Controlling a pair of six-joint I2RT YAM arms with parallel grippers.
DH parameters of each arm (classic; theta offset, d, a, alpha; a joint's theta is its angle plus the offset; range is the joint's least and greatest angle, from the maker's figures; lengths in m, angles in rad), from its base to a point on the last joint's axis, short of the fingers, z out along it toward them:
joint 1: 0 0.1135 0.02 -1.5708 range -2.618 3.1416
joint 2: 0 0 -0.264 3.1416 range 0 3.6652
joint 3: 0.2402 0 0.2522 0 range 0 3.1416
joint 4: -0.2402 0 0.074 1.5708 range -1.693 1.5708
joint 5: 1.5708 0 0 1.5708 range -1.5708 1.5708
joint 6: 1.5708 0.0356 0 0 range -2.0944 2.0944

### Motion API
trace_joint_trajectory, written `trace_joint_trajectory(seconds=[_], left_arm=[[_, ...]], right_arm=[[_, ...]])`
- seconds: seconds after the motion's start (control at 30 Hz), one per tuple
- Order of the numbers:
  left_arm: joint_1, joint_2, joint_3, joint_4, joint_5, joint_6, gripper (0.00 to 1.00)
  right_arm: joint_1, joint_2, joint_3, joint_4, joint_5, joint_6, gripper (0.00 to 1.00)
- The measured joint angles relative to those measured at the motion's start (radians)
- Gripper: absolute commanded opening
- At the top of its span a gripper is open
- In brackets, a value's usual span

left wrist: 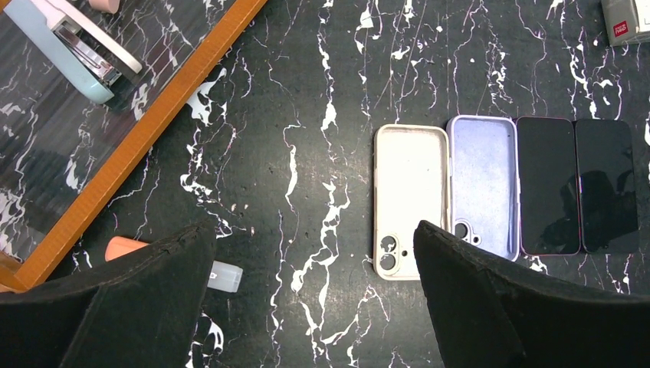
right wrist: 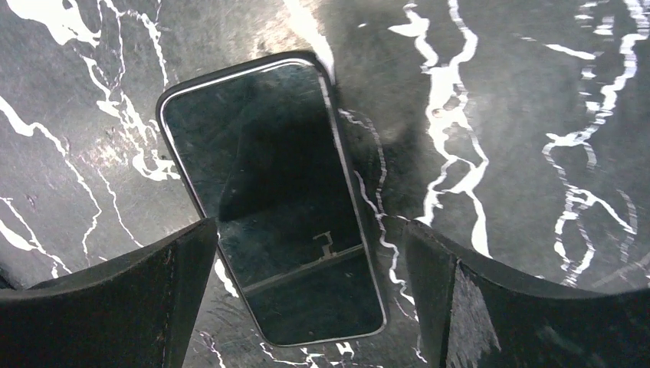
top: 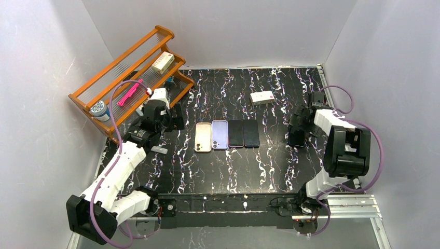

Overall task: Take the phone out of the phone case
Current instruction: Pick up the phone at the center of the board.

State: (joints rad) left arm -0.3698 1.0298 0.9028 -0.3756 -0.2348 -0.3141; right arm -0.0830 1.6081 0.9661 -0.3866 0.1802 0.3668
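Cased phone (right wrist: 268, 199) lies flat, screen up, toward the right edge of the table (top: 270, 166), straddled by the wide-spread right gripper (right wrist: 306, 230) (fingers either side). Left gripper (left wrist: 314, 230), equally wide and empty, hovers beside the wooden rack (top: 93, 88). Black marbled surface; white walls on three sides.

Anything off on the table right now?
Nothing damaged or spilled. One dark phone lies alone under the open right pincer, apart from the tidy row of cream case, lilac case and two phones.
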Motion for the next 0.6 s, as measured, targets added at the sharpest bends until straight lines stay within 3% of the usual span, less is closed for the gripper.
trace_joint_trajectory(seconds=[0.33,0.6], left_arm=[[0.002,0.000,-0.006,0.000,0.008,0.000,0.98],[0.002,0.000,-0.007,0.002,0.018,0.000,0.98]], right_arm=[[0.002,0.037,0.009,-0.005,-0.129,-0.035,0.99],[0.048,0.065,0.016,-0.016,-0.072,-0.065,0.99]])
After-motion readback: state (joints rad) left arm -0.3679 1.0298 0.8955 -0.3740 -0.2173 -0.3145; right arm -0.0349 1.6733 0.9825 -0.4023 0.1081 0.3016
